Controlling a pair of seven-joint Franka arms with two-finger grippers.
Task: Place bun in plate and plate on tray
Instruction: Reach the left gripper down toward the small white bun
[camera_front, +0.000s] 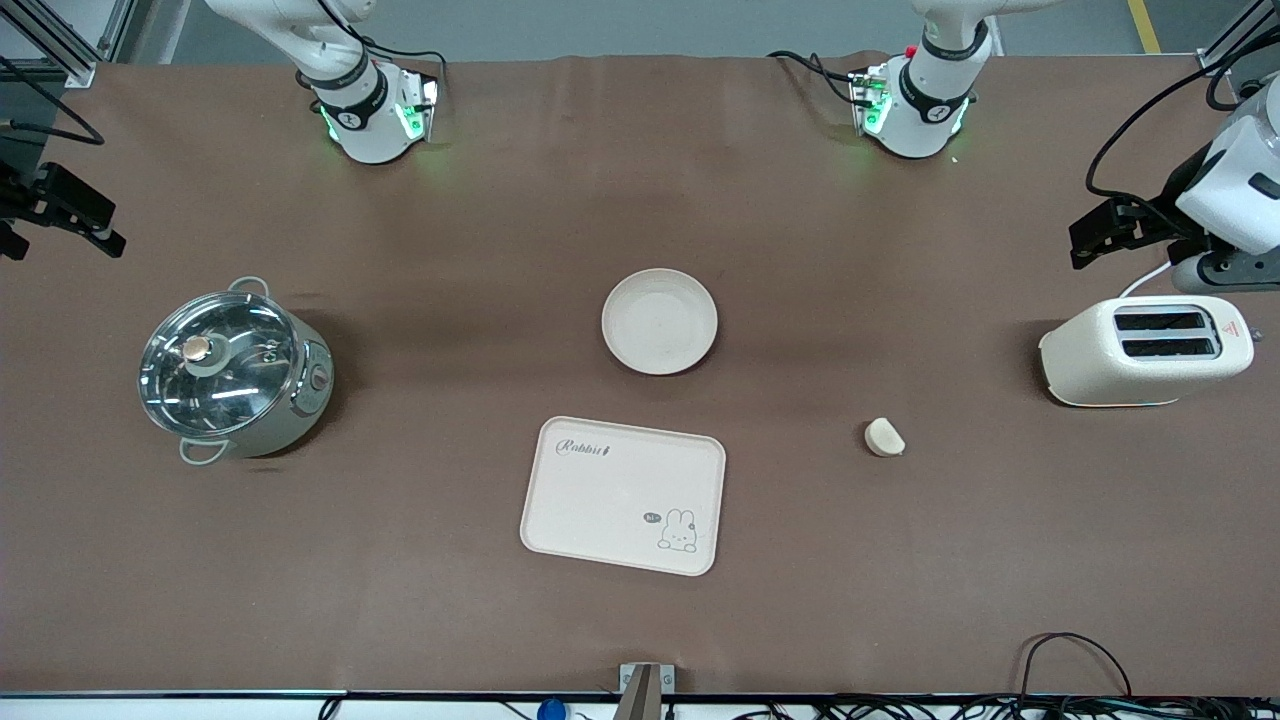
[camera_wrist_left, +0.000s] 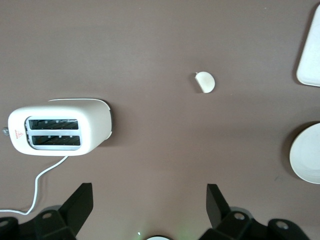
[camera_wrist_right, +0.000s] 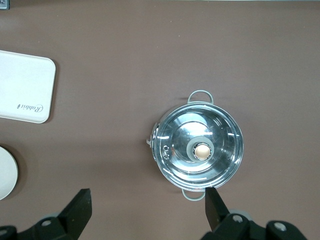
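Note:
The bun (camera_front: 884, 437) lies on the brown table, toward the left arm's end from the tray (camera_front: 623, 495). The round plate (camera_front: 660, 321) is empty and sits farther from the front camera than the tray, apart from it. The tray is empty. My left gripper (camera_front: 1095, 232) is open and empty, held high near the toaster; its wrist view (camera_wrist_left: 150, 197) shows the bun (camera_wrist_left: 205, 82), part of the plate (camera_wrist_left: 307, 152) and a tray corner (camera_wrist_left: 310, 50). My right gripper (camera_front: 65, 215) is open and empty, high near the pot; its wrist view (camera_wrist_right: 148, 200) shows the tray (camera_wrist_right: 25, 87) and the plate's edge (camera_wrist_right: 6, 172).
A cream toaster (camera_front: 1145, 350) stands at the left arm's end, also in the left wrist view (camera_wrist_left: 60, 127). A steel pot with a glass lid (camera_front: 232, 370) stands at the right arm's end, also in the right wrist view (camera_wrist_right: 198, 146). Cables run along the table's front edge.

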